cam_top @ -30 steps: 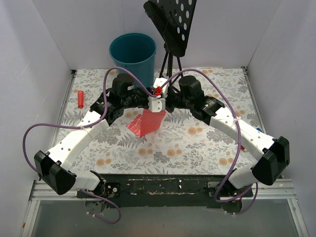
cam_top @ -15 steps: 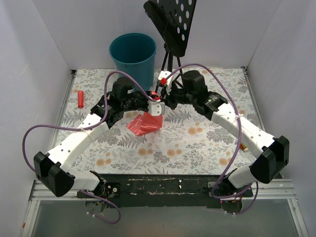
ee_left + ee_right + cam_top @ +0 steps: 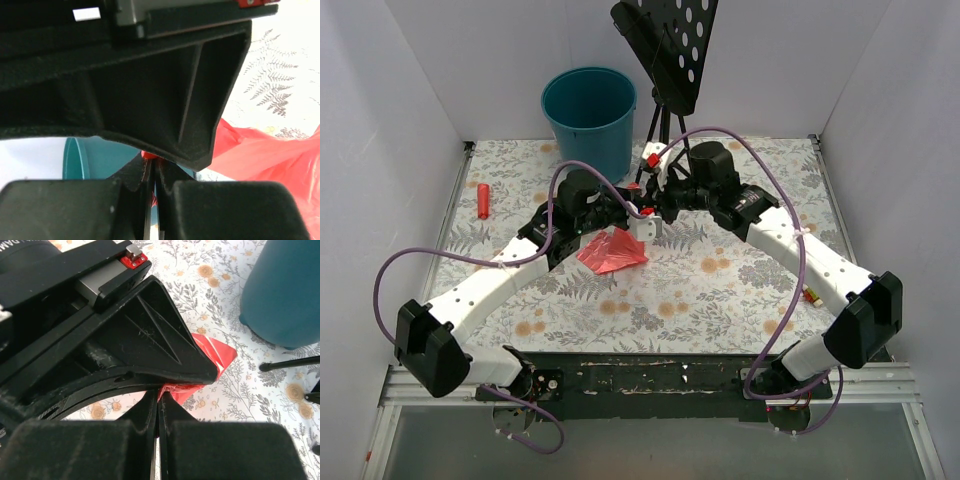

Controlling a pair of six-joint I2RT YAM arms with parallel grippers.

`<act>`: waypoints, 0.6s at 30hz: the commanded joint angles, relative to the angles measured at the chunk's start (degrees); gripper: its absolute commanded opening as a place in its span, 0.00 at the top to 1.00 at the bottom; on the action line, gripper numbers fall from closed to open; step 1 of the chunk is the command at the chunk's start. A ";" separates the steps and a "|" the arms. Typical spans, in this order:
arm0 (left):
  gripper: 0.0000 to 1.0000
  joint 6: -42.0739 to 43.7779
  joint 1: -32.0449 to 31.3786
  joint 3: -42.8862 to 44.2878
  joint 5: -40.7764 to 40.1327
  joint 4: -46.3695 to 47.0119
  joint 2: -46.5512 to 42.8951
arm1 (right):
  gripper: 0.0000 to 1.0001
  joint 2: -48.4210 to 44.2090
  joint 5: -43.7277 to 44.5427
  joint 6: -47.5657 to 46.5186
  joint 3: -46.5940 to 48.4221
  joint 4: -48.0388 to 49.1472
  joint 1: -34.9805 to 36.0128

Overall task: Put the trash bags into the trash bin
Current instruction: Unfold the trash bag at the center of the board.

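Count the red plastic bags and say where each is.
1. The red trash bag is crumpled mid-table, nearer than the teal trash bin, its edge pinched by the left hand and right hand. Others could hide under the arms.

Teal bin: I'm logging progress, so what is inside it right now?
Inside the trash bin only bare teal inner wall shows, nothing red. Its near wall hides the lowest part. The trash bag is outside it, nearer the camera.

The bag (image 3: 610, 252) lay mid-table (image 3: 720, 290), before the bin (image 3: 588, 120); a stand (image 3: 665, 50) stood right of it, a cylinder (image 3: 482, 201) far left.
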 commanded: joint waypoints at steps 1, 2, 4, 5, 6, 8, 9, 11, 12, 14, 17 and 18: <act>1.00 0.16 -0.04 1.21 -3.17 8.04 -0.05 | 0.99 -1.30 -2.63 1.24 0.76 1.62 0.95; 1.00 -0.11 -0.12 1.48 -0.72 7.34 -1.01 | 0.99 -0.60 -2.10 1.50 0.68 2.49 0.25; 1.00 0.24 -0.12 1.39 4.38 5.32 -3.29 | 0.99 0.89 -1.39 3.25 0.85 4.60 -2.03; 1.00 0.33 -0.12 0.96 6.49 4.44 -4.26 | 0.99 1.86 -1.65 4.91 1.37 5.39 -3.87; 1.00 0.24 -0.21 0.43 8.08 3.12 -5.40 | 0.99 3.00 -2.52 6.58 2.08 6.36 -5.54; 1.00 -2.28 -1.08 -0.54 8.89 1.10 -6.64 | 0.99 4.76 -3.93 9.05 4.01 7.16 -8.97; 1.00 -3.09 -2.22 -0.80 8.62 -1.00 -7.08 | 0.99 5.46 -4.37 9.41 5.23 6.98 -9.50; 1.00 -3.53 -4.86 -3.69 7.40 -3.22 -7.96 | 0.99 6.34 -5.07 8.89 7.17 6.02 -9.77; 1.00 -3.97 -5.74 -5.01 6.26 -2.78 -8.22 | 0.99 6.17 -6.04 8.88 7.53 5.84 -9.69; 1.00 -5.81 -6.10 -6.60 3.89 -0.50 -7.44 | 0.99 5.12 -7.28 9.23 6.83 5.32 -8.55; 1.00 -7.66 -6.10 -6.00 -4.10 4.50 -3.67 | 0.99 1.88 -7.45 7.83 3.42 3.82 -5.56; 1.00 -8.54 -6.01 -5.12 -6.99 6.34 -2.44 | 0.99 0.47 -7.19 7.22 1.66 3.12 -4.68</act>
